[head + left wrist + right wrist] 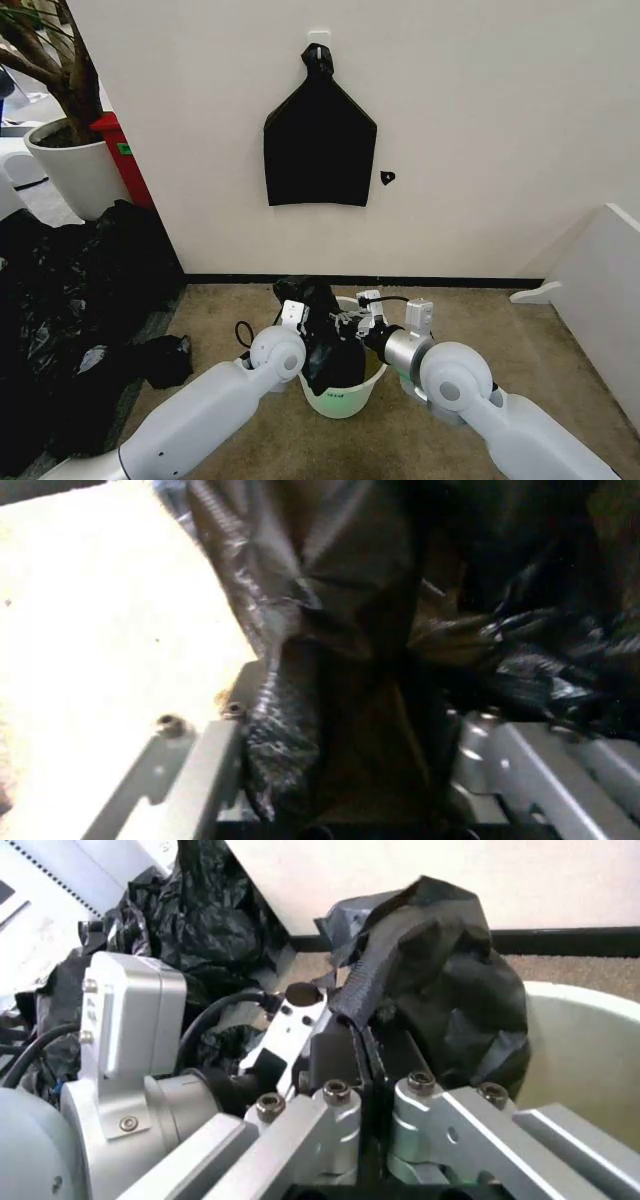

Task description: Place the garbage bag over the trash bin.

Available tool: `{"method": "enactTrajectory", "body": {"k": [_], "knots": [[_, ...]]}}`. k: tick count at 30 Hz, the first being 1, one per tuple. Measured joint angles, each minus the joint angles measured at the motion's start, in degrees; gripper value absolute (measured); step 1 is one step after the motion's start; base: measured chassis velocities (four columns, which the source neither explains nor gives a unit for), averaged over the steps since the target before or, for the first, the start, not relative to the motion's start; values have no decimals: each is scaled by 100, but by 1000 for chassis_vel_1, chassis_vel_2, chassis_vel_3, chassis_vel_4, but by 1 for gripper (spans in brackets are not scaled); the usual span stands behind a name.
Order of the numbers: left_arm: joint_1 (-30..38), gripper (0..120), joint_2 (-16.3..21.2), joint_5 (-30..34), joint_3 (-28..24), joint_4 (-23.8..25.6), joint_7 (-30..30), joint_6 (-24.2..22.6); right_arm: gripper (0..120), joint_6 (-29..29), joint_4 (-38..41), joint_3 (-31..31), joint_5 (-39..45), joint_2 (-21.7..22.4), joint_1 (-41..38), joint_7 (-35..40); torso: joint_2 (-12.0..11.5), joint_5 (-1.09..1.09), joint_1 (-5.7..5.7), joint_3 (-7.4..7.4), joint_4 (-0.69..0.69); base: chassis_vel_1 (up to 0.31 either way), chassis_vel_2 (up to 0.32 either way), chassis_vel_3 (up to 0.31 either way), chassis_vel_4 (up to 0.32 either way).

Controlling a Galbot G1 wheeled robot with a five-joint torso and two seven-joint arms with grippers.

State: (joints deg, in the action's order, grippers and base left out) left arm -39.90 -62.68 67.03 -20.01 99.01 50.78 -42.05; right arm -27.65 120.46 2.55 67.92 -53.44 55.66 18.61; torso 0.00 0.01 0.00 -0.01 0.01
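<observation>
**Two grippers on the bag above the bin**

Both arms meet over the trash bin (345,398), which I see standing on the carpet at the 6 o'clock edge of the head view, just in front of the wall. The garbage bag (322,340) hangs bunched across the bin's rim, part of it dropping inside and part rising above the mouth.

My left gripper (312,322) comes in from 7 o'clock and is closing on a twisted fold of the bag (290,727). The right gripper (350,322) reaches in from 5 o'clock; its fingers (345,1057) are pinched together on a ridge of the bag (440,982), with the white bin wall (590,1065) just beside them.

At 12 o'clock a flat black bundle (320,145) hangs on the wall. A heap of black sheeting (70,300) lies at 9 o'clock, with a white plant pot (75,170) near 10 o'clock.
</observation>
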Motion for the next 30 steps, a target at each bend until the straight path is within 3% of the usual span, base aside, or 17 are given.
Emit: {"method": "enactTrajectory", "body": {"k": [4,10,19,27,30], "knots": [[-38,18,-36,3,-10,-14,75,1,0,0,-21,-95,-15,41,19,-11,0,-2,0,0,-1,0,0,0,0],[-59,6,-79,22,-17,-15,165,0,0,4,30,-306,-72,133,171,-64,-1,-1,0,0,0,0,0,0,0],[-45,6,-80,-64,-9,154,427,290,0,17,373,-872,-274,251,534,-38,-1,-3,0,1,-3,0,0,0,0],[-52,1,270,-281,240,807,447,669,0,30,981,-1572,-450,446,1193,-162,-2,0,0,2,0,0,0,0,0],[-3,1,555,-318,397,1279,169,744,0,81,1328,-2024,-539,548,1598,-265,-1,-2,0,1,-2,0,0,0,0]]}}
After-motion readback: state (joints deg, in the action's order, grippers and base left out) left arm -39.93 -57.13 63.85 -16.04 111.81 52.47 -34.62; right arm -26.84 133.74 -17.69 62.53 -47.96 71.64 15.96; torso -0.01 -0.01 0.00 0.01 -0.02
